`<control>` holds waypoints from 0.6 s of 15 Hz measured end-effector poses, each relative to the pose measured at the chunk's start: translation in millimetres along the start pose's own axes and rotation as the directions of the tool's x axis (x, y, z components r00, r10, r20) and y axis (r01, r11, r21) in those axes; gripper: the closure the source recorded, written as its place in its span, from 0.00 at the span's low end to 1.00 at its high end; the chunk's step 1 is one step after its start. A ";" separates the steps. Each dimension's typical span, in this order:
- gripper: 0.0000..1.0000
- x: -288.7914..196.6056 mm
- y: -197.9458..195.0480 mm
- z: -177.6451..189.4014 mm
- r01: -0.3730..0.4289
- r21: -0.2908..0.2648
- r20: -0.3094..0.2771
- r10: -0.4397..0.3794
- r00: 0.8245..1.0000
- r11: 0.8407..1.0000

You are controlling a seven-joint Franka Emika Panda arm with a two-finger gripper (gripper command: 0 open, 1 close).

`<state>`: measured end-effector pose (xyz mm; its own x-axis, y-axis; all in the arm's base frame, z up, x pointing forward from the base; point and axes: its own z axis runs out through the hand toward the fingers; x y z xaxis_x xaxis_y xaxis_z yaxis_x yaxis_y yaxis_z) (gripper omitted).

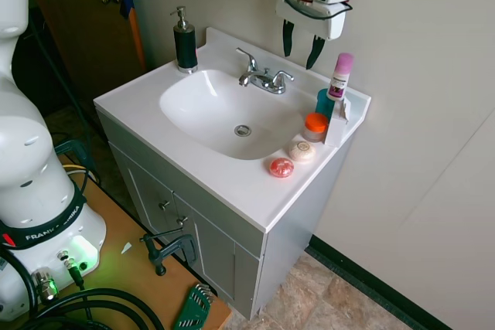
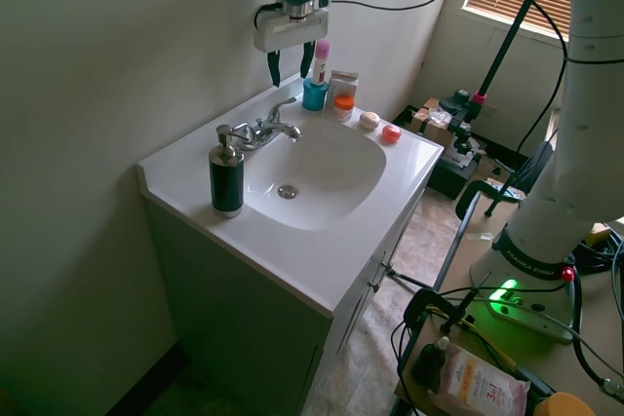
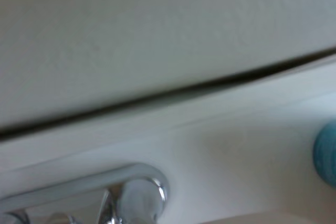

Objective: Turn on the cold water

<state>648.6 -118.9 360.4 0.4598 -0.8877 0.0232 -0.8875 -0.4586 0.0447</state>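
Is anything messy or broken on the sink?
Nothing stands out. The faucet is dry, no water runs, the basin looks clean, and the soap pump and pink-capped tube stand upright. The pincer hangs open above.

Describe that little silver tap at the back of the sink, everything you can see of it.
The faucet is shiny chrome, with a short spout over the white basin and two small lever handles, one on each side. It stands on the counter's back edge by the wall. No water is visible. The gripper hangs above, fingers apart, touching nothing.

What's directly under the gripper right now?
The gripper hangs open above the counter's back edge, just behind the faucet's handle nearest the teal cup. Nothing is held. The cup's inside isn't visible.
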 end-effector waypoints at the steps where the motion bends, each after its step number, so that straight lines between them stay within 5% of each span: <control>1: 0.00 0.3 -0.4 0.0 0.002 -0.004 0.002 -0.002 1.000 1.000; 9: 0.00 -0.7 3.5 -4.6 0.005 0.005 -0.003 -0.005 1.000 1.000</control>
<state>645.3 -119.7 365.1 0.4644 -0.8853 0.0259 -0.8853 -0.4633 0.0398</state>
